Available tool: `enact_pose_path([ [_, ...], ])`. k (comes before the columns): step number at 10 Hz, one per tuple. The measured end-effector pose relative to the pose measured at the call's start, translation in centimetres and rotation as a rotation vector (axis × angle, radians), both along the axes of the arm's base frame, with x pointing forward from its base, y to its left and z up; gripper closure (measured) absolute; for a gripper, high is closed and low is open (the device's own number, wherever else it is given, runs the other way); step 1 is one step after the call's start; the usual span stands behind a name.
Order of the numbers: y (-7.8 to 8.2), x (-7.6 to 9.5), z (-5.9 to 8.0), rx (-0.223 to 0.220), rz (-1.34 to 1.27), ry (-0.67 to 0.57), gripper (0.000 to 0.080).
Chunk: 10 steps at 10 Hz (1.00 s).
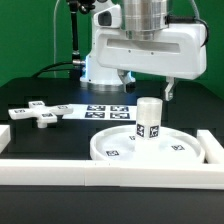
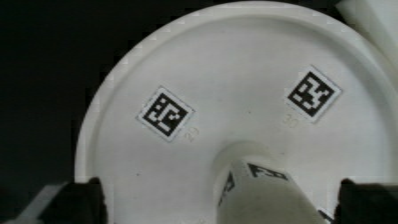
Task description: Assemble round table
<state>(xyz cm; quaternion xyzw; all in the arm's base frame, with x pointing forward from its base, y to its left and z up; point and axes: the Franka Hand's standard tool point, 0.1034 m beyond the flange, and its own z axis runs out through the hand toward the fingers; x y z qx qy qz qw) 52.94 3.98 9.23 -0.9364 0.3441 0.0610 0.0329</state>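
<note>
The large rimmed round disc (image 1: 118,150) lies flat on the table in front of the arm. The short thick cylinder leg (image 1: 149,119) stands upright on its middle. The small cross-shaped foot (image 1: 41,115) lies on the table at the exterior view's left. My gripper (image 1: 148,88) hangs just above the leg, open and empty. In the wrist view the disc (image 2: 214,70) fills the picture with two tags showing. The leg (image 2: 281,195) sits between my gripper's (image 2: 224,205) dark fingertips (image 2: 71,203), which stand wide apart and clear of it.
The marker board (image 1: 105,110) lies behind the disc. White border bars run along the front (image 1: 100,180), at the exterior view's left (image 1: 5,135) and at its right (image 1: 212,145). The robot's base (image 1: 100,65) stands at the back.
</note>
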Motion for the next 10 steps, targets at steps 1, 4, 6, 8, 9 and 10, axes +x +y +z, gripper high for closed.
enact_pose_path([
  [1, 0.0, 0.0, 0.0, 0.000, 0.000, 0.000, 0.0150],
  [4, -0.1, -0.8, -0.1, 0.012, 0.193, -0.023, 0.0150],
  [6, -3.5, -2.6, 0.3, 0.046, 0.444, -0.040, 0.0150],
  [8, -5.2, -2.9, 0.1, 0.055, 0.442, -0.022, 0.0150],
  [9, -5.0, -2.9, 0.1, 0.056, 0.448, -0.022, 0.0150],
  [10, -5.1, -2.9, 0.1, 0.056, 0.447, -0.021, 0.0150],
])
